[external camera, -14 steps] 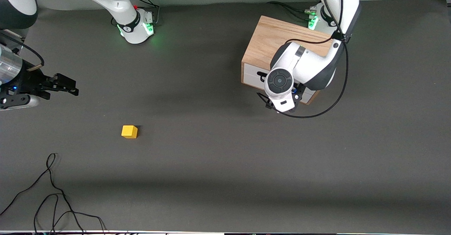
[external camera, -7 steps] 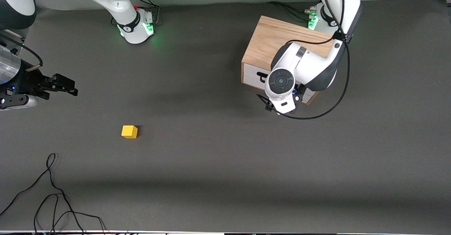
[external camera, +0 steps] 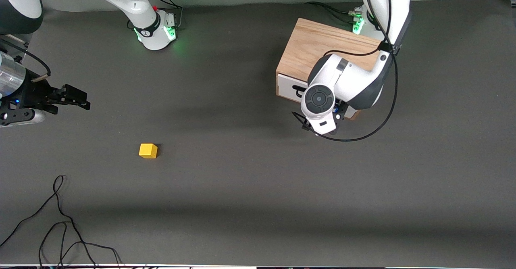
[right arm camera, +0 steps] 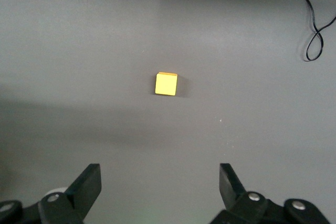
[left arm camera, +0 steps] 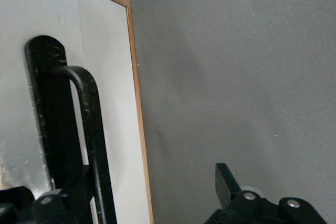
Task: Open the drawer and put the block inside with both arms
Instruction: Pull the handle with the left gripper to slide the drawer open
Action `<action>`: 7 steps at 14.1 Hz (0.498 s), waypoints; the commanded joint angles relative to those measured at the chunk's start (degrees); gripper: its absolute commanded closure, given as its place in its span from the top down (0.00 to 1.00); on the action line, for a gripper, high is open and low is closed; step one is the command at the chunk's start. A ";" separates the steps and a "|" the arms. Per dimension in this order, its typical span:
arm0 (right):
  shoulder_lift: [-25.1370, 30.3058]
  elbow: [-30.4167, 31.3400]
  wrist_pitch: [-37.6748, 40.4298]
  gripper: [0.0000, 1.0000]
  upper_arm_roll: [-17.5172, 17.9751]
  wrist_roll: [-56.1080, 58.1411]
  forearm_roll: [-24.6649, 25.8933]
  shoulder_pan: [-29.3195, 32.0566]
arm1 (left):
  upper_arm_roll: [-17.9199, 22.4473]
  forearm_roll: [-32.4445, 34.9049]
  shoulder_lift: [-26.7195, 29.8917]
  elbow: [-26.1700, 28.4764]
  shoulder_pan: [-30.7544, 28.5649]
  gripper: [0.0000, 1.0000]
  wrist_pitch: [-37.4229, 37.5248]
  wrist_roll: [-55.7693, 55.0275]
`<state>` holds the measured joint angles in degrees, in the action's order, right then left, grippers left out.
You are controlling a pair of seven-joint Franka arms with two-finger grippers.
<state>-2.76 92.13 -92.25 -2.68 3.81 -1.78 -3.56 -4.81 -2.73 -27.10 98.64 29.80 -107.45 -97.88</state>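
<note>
The left gripper is down in front of the drawer of the light oak box, its fingers spread apart, one finger against the black wire bar handle on the white front panel and the other over bare table. The right gripper hangs with jaws wide and empty over the table at the right arm's end. The yellow block lies on the mat ahead of its fingertips, well apart from them, and the drawer looks shut or nearly so.
</note>
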 commanded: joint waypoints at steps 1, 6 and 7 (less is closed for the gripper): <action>-0.67 -0.98 0.23 1.00 -0.22 0.59 -0.59 -0.31 | 0.15 1.33 -7.51 -8.80 0.17 1.00 -2.24 -0.03; -0.67 -0.98 0.23 1.00 -0.22 0.59 -0.59 -0.31 | 0.15 2.38 -11.04 -14.08 0.17 1.00 -2.32 0.06; -0.58 -0.98 0.23 1.00 -0.22 0.59 -0.50 -0.31 | 0.15 2.47 -11.22 -14.35 0.08 1.00 -2.32 0.06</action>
<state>-3.00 92.12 -92.26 -2.67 3.81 -1.78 -3.61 -4.82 -1.86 -32.34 90.61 29.79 -103.83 -97.87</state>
